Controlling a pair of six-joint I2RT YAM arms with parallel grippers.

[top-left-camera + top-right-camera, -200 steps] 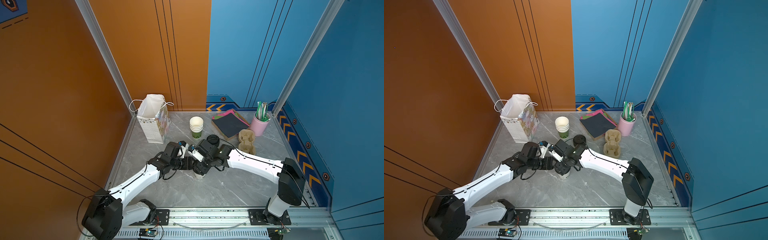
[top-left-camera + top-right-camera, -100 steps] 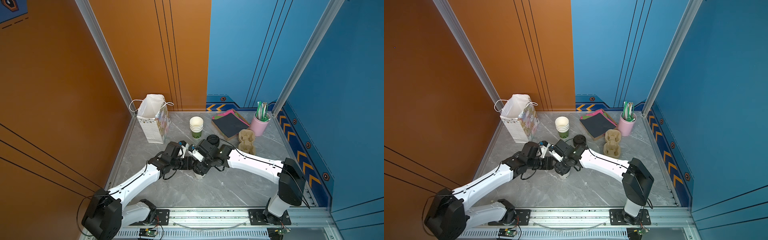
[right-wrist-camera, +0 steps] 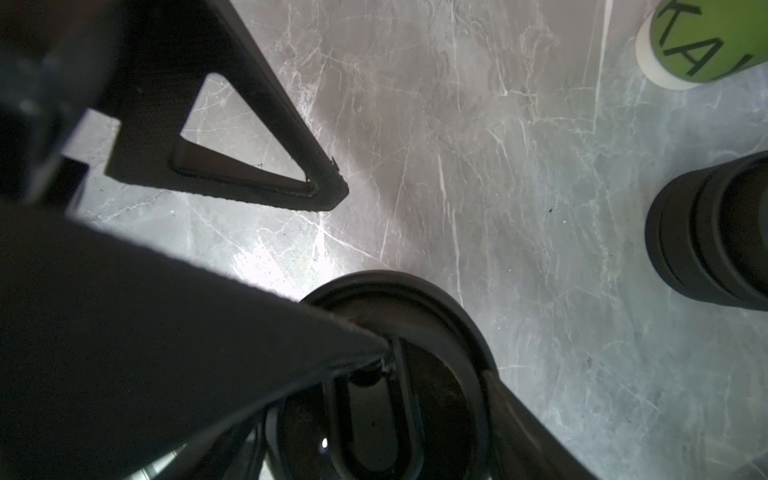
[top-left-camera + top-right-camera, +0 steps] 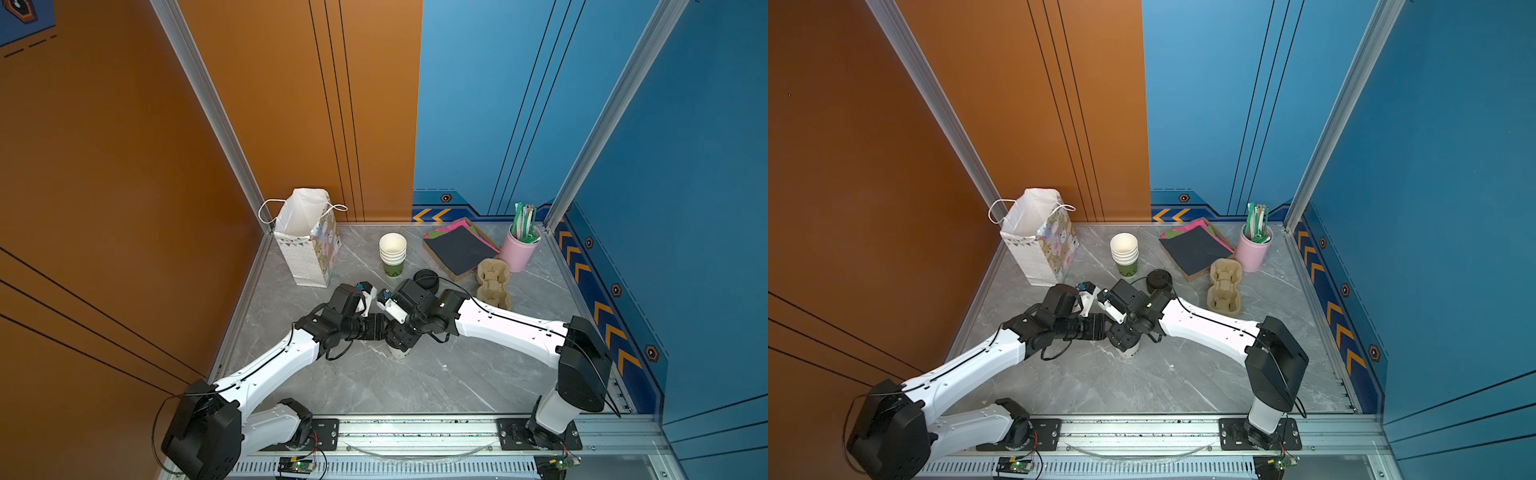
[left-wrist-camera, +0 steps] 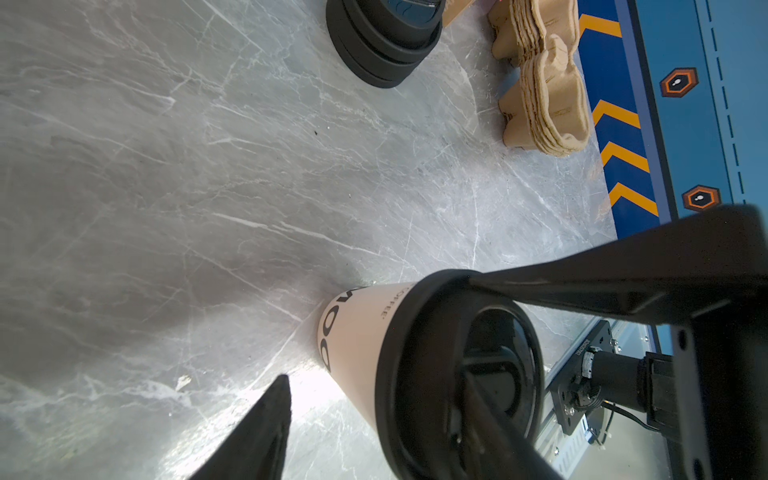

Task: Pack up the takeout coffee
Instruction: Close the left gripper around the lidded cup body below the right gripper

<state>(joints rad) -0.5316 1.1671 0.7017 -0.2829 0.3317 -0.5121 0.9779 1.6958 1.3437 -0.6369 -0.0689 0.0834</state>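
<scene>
The takeout coffee (image 4: 400, 353) (image 4: 1128, 352), a white paper cup with a black sip lid (image 5: 436, 353), stands upright mid-table, mostly hidden under both grippers in both top views. My left gripper (image 5: 374, 374) reaches in sideways and is partly open. Its upper finger (image 3: 208, 311) lies across the lid's top, and its lower finger (image 3: 291, 166) hangs beside the cup, apart from the wall. My right gripper (image 3: 386, 395) comes down from above and straddles the lid. One of its fingers (image 5: 602, 274) touches the rim; the other is hidden.
A white gift bag (image 4: 307, 241) stands open at the back left. Behind the arms are a stack of lidless cups (image 4: 392, 253) and a pile of black lids (image 4: 426, 280). To the right are cardboard carriers (image 4: 492, 282), napkins (image 4: 459, 247) and a pink straw holder (image 4: 519, 249).
</scene>
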